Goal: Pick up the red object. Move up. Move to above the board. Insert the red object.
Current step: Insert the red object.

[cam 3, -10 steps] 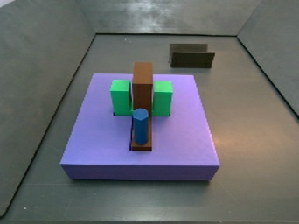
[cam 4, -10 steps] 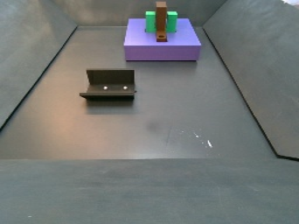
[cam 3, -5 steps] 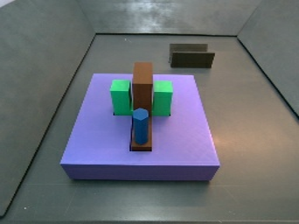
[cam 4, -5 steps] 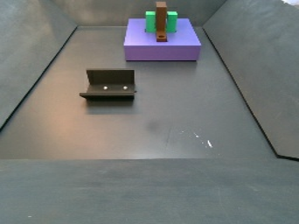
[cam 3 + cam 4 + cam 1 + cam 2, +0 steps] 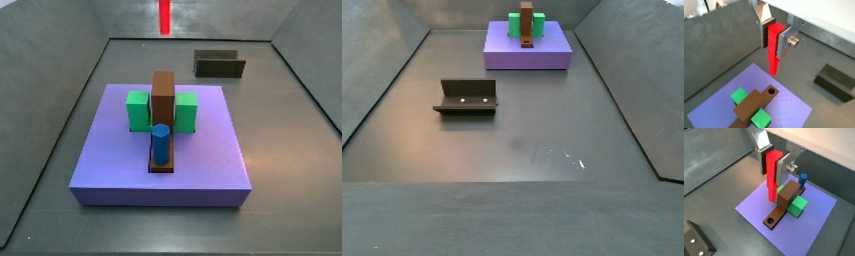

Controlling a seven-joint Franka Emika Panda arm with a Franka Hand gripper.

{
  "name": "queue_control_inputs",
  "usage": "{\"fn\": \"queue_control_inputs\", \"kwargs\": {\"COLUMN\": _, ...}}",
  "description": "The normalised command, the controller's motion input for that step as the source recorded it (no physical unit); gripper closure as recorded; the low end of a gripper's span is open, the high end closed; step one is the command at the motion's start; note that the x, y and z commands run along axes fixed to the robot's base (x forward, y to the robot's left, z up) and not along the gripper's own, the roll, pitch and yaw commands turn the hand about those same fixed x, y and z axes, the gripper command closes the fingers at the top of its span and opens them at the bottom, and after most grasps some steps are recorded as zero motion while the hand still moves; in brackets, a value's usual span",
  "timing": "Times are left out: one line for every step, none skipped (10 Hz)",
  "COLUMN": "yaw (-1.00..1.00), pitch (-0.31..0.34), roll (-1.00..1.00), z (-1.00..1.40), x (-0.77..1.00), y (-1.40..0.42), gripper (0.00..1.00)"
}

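My gripper (image 5: pixel 775 38) is shut on the red object (image 5: pixel 773 50), a slim red peg that hangs upright between the silver fingers; both wrist views show it (image 5: pixel 772 175). It is high above the purple platform. In a side view only the peg's lower end (image 5: pixel 166 15) shows at the top edge; the gripper itself is out of frame there. The board (image 5: pixel 163 100) is a brown plank lying on the platform between two green blocks (image 5: pixel 138 111). A blue peg (image 5: pixel 160 144) stands in its near end. The open hole (image 5: pixel 769 221) at the other end shows in both wrist views (image 5: pixel 772 92).
The purple platform (image 5: pixel 120 165) carries the board and blocks; it also shows in a side view (image 5: pixel 529 55). The dark fixture (image 5: pixel 219 64) stands on the grey floor apart from it (image 5: pixel 466 97). Grey walls enclose the floor.
The red peg's lower end has come into view at the top of a side view, where nothing showed before. The board, blocks, blue peg and fixture have not moved.
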Motion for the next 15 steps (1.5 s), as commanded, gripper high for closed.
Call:
{"fn": "queue_control_inputs", "kwargs": {"yaw": 0.00, "pitch": -0.046, "roll": 0.02, "z": -0.74, "x": 0.11, "y": 0.00, "gripper": 1.00}}
{"fn": "queue_control_inputs", "kwargs": {"yaw": 0.00, "pitch": 0.034, "roll": 0.09, "z": -0.72, "x": 0.21, "y": 0.00, "gripper": 1.00}}
{"fn": "queue_control_inputs", "kwargs": {"yaw": 0.00, "pitch": 0.107, "roll": 0.14, "z": -0.71, "x": 0.25, "y": 0.00, "gripper": 1.00}}
{"fn": "queue_control_inputs", "kwargs": {"yaw": 0.00, "pitch": 0.140, "roll": 0.12, "z": -0.71, "x": 0.23, "y": 0.00, "gripper": 1.00}}
{"fn": "queue_control_inputs", "kwargs": {"yaw": -0.01, "pitch": 0.150, "roll": 0.10, "z": -0.69, "x": 0.19, "y": 0.00, "gripper": 1.00}}
{"fn": "queue_control_inputs", "kwargs": {"yaw": 0.00, "pitch": 0.163, "roll": 0.07, "z": -0.66, "x": 0.16, "y": 0.02, "gripper": 1.00}}
{"fn": "queue_control_inputs", "kwargs": {"yaw": -0.02, "pitch": 0.164, "roll": 0.00, "z": -0.42, "x": 0.00, "y": 0.22, "gripper": 1.00}}
{"fn": "queue_control_inputs", "kwargs": {"yaw": -0.04, "pitch": 0.000, "roll": -0.10, "z": 0.00, "x": -0.03, "y": 0.30, "gripper": 1.00}}
{"fn": "queue_control_inputs", "kwargs": {"yaw": -0.05, "pitch": -0.017, "roll": -0.04, "z": 0.00, "x": -0.07, "y": 0.16, "gripper": 1.00}}
{"fn": "queue_control_inputs", "kwargs": {"yaw": -0.02, "pitch": -0.017, "roll": 0.03, "z": -0.07, "x": -0.13, "y": 0.00, "gripper": 1.00}}
{"fn": "queue_control_inputs", "kwargs": {"yaw": 0.00, "pitch": 0.000, "roll": 0.04, "z": -0.11, "x": -0.05, "y": 0.00, "gripper": 1.00}}
{"fn": "queue_control_inputs", "kwargs": {"yaw": -0.01, "pitch": 0.000, "roll": 0.07, "z": -0.23, "x": -0.08, "y": 0.00, "gripper": 1.00}}
{"fn": "queue_control_inputs", "kwargs": {"yaw": -0.03, "pitch": 0.000, "roll": 0.11, "z": -0.20, "x": -0.08, "y": -0.02, "gripper": 1.00}}
{"fn": "queue_control_inputs", "kwargs": {"yaw": 0.00, "pitch": 0.000, "roll": 0.07, "z": -0.13, "x": -0.03, "y": -0.04, "gripper": 1.00}}
{"fn": "queue_control_inputs", "kwargs": {"yaw": 0.00, "pitch": 0.003, "roll": 0.06, "z": -0.17, "x": -0.06, "y": -0.07, "gripper": 1.00}}
